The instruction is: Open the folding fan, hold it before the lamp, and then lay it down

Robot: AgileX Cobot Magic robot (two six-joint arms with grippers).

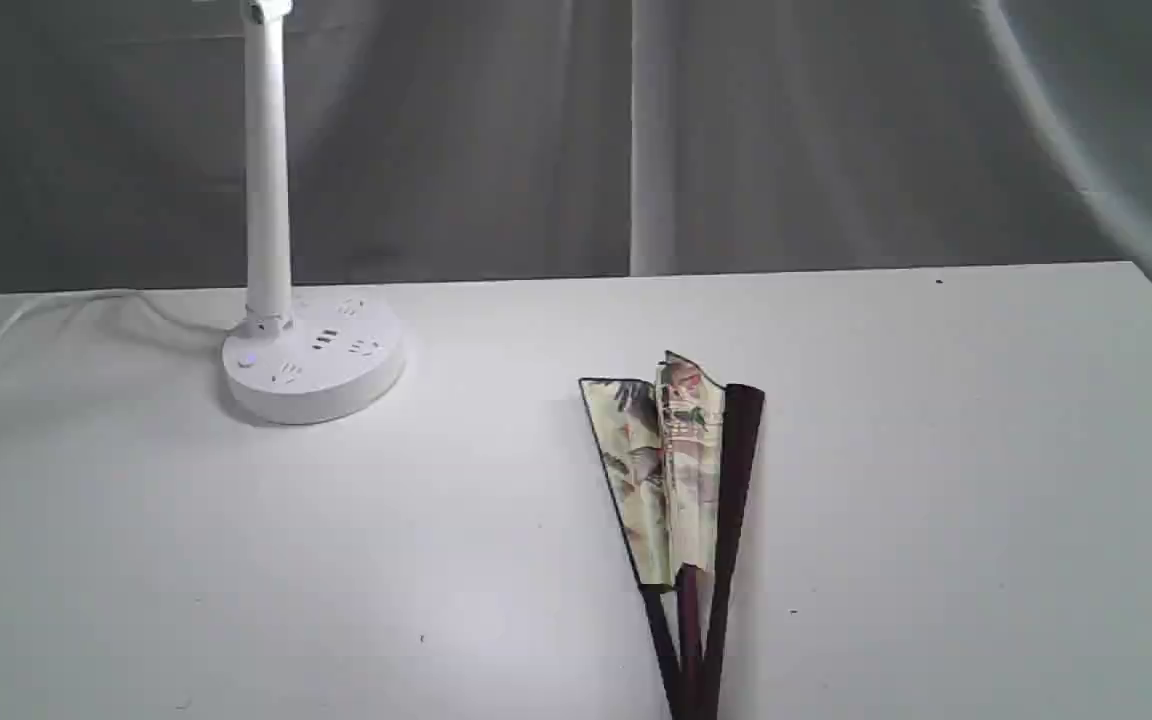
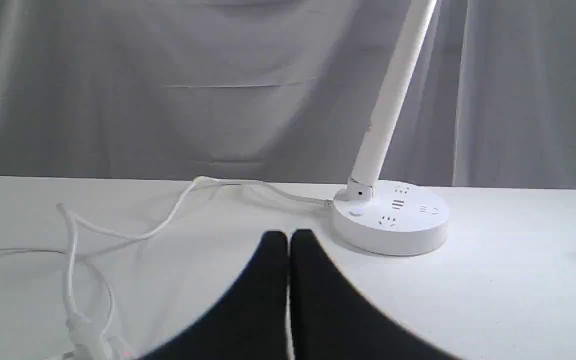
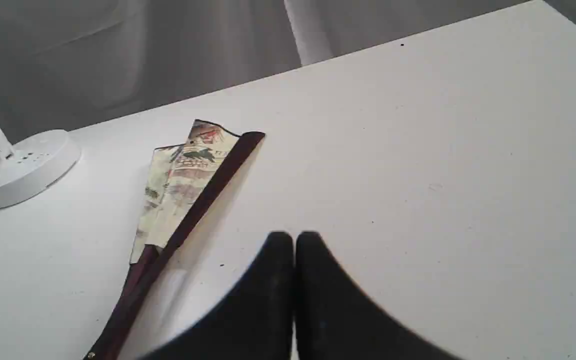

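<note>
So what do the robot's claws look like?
The left claw and right claw look alike: two plain matte black fingers each, wide at the base, tapering to rounded tips. No markings or cables show; the arms are out of view.

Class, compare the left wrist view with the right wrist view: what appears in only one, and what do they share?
Left wrist only: a looping white cord and the shut left tool. Right wrist only: the shut right tool and most of the folding fan, barely spread. Both: the lamp and white table.
</note>
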